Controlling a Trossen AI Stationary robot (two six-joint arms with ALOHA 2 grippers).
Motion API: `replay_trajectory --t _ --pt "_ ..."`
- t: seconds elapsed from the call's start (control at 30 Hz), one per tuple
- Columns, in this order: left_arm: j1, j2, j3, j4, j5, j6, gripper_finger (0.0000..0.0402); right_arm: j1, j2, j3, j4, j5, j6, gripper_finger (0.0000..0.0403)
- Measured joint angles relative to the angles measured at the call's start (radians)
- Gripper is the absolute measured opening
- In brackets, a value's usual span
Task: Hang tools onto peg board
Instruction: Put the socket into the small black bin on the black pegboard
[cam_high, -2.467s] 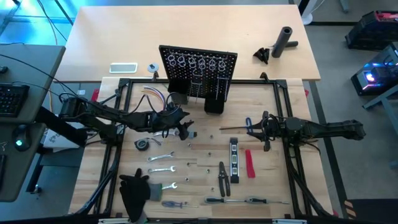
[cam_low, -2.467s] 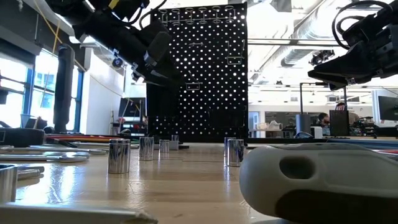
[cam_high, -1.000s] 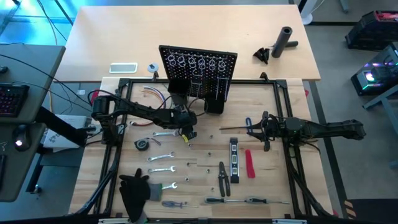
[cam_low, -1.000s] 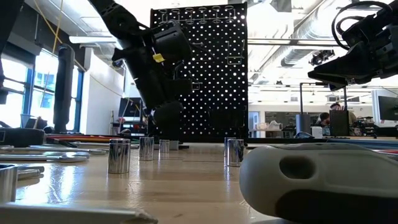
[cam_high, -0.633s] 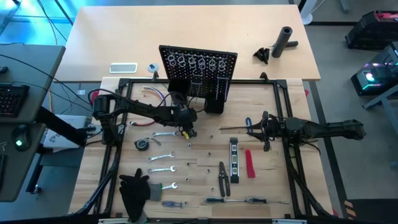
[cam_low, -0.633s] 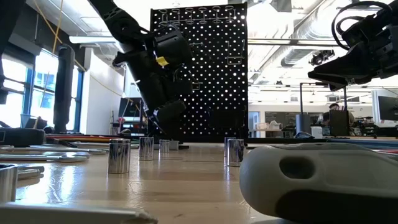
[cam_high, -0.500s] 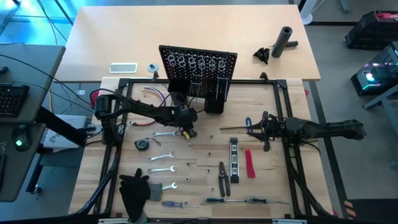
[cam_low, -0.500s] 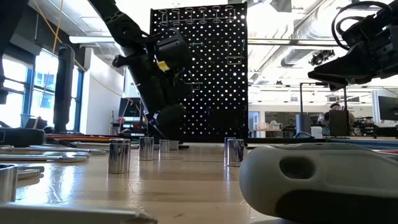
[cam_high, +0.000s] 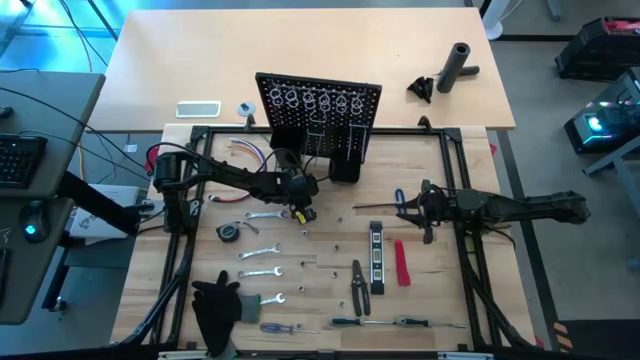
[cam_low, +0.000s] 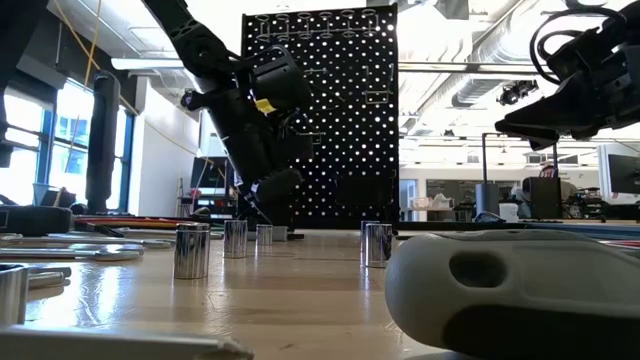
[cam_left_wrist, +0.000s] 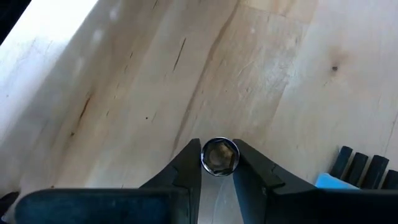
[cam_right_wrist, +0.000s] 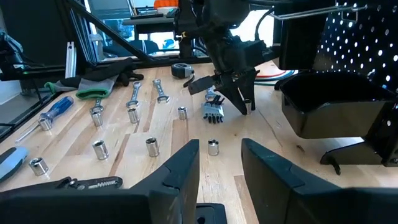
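Arms come first, since only one has changed: the left arm has dropped from high above the surface (cam_high: 450, 280) to just in front of the peg board (cam_high: 318, 110), and it has barely shifted in the last second. The right arm has held its place well off to the side. The left gripper (cam_left_wrist: 217, 149) now pinches a small silver socket (cam_left_wrist: 219, 157) that stands upright on the wood. I judge that a grasp has just been made and the lift toward the board or its black bins (cam_high: 344, 168) comes next. The right gripper (cam_right_wrist: 221, 149) hovers with its fingers spread and holds nothing.

By count there is one peg board, with no hand tool I can make out on it, so the task looks barely begun. Lying on the surface are:
- one black-silver level (cam_high: 376, 258)
- one red item (cam_high: 401, 262)
- one pair of pliers (cam_high: 357, 285)
- three screwdrivers (cam_high: 345, 322) along the near edge
- four silver wrenches (cam_high: 258, 272)
- one tape measure (cam_high: 229, 232)

Loose sockets number at least six in the right wrist view, and some are too small to be sure of.
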Motion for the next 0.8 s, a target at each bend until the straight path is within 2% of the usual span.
replay_trajectory --t 0.23,0.67,0.8 --pt "-0.025 -0.013 -0.002 -0.005 -0.022 -0.005 0.0062 0.000 0.012 0.000 0.000 -0.002 0.000 0.0114" --pt "-0.093 -0.144 -0.002 -0.048 -0.085 -0.006 0.0061 0.000 0.016 0.000 0.000 -0.002 0.000 0.0114" --pt "-0.137 -0.165 -0.001 -0.035 -0.111 0.035 0.0060 0.000 0.016 0.000 0.000 -0.002 0.000 0.0114"
